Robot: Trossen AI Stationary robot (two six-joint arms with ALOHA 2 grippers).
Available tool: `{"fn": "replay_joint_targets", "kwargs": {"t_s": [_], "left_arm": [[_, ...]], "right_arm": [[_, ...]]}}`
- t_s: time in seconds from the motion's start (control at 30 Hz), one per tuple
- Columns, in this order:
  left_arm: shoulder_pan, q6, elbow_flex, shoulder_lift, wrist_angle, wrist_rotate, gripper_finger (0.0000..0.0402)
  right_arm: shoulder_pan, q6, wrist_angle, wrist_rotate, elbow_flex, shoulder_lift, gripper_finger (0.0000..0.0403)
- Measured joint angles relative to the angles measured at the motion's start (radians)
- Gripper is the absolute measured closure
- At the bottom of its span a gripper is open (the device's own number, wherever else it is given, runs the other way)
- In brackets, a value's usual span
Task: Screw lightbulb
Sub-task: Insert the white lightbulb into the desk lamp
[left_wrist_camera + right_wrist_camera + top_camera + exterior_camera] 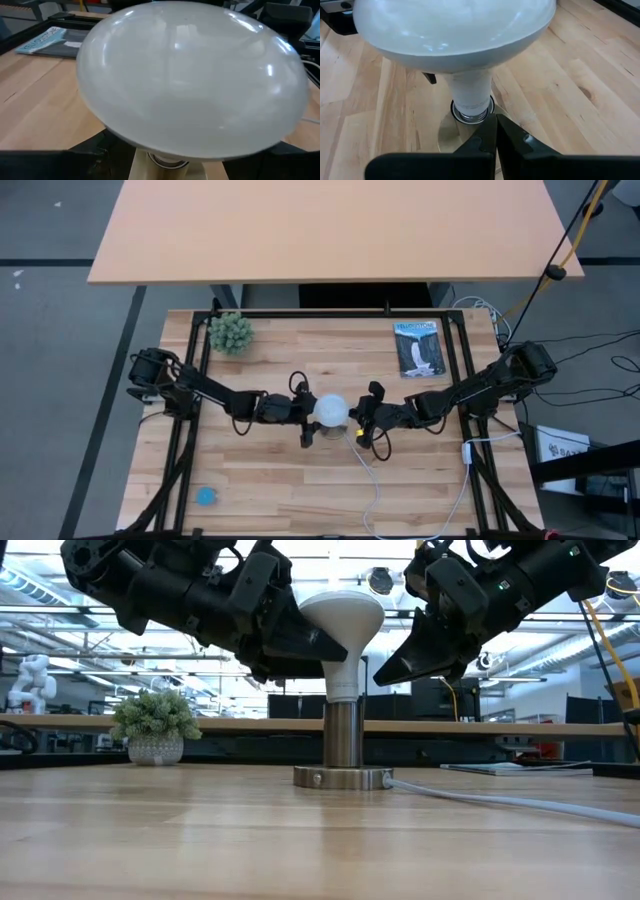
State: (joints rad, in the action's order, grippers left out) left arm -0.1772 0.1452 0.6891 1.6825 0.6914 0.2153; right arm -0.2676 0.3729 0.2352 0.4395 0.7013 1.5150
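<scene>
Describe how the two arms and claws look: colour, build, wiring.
Both arms are black and jointed. The left claw and right claw have dark wedge-shaped fingers tapering to points. Thin black cables loop along the left arm. The right arm shows a small green light in the low view and a yellow spot near its claw.

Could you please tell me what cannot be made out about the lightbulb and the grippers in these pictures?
- How far the lightbulb is threaded: its base sits inside the socket in every view.
- Left gripper contact with the bulb: in the left wrist view the dome fills the picture.
- Right gripper: fingers look together, but whether they touch the socket is unclear.
</scene>
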Motion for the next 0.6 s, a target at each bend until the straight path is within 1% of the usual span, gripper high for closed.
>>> {"fn": "replay_joint_targets", "kwargs": {"t_s": [0.43, 0.47, 0.53, 0.6], "left_arm": [[0.0, 0.003, 0.0, 0.0, 0.007, 0.0, 0.0154], [0.0, 0.003, 0.0, 0.0, 0.011, 0.0, 0.0154], [0.0, 0.003, 0.0, 0.0, 0.015, 0.0, 0.0154], [0.0, 0.003, 0.0, 0.0, 0.014, 0.0, 0.0154]], "right_arm": [[0.0, 0.005, 0.0, -0.001, 0.0, 0.0, 0.0403], [0.0, 0.008, 0.0, -0.008, 0.0, 0.0, 0.0403], [0.0, 0.011, 0.003, -0.056, 0.0, 0.006, 0.0403], [-0.007, 0.038, 0.021, -0.07, -0.001, 0.025, 0.0403]]}}
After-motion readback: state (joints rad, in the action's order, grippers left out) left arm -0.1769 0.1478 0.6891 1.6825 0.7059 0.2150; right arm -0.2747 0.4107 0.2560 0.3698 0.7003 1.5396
